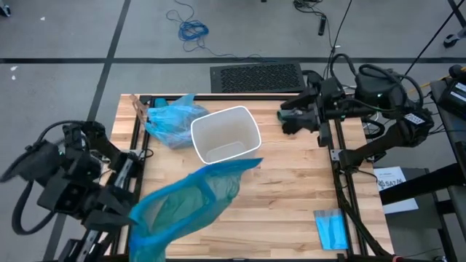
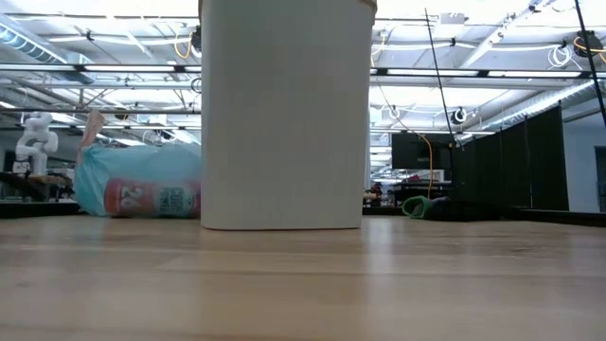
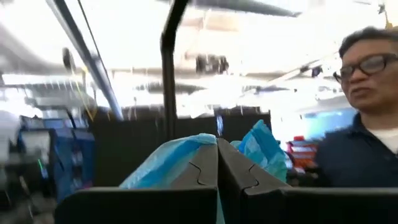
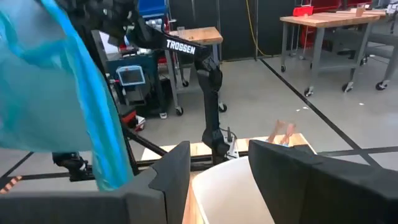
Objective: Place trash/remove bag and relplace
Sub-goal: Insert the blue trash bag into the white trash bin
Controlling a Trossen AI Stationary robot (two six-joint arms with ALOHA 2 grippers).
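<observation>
Bin (image 1: 226, 135): one, white, unlined, mid-counter (image 1: 291, 196); bare wood toward near edge.
Bags: one teal bag (image 1: 186, 200) pinched in closed left end effector (image 1: 133, 215); one knotted bag (image 1: 173, 121) beside bin.
Right end effector (image 1: 285, 120): narrow gap, empty, beyond bin.

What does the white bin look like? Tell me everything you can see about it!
The white bin is a plain, smooth container that looks like plastic, with a rounded rectangular rim. It stands upright on the wooden table, open at the top, with no liner in it. From above its inside looks empty. A crumpled light-blue bag of trash sits against one side, and the big blue bag held by the left gripper hangs near its other side.
</observation>
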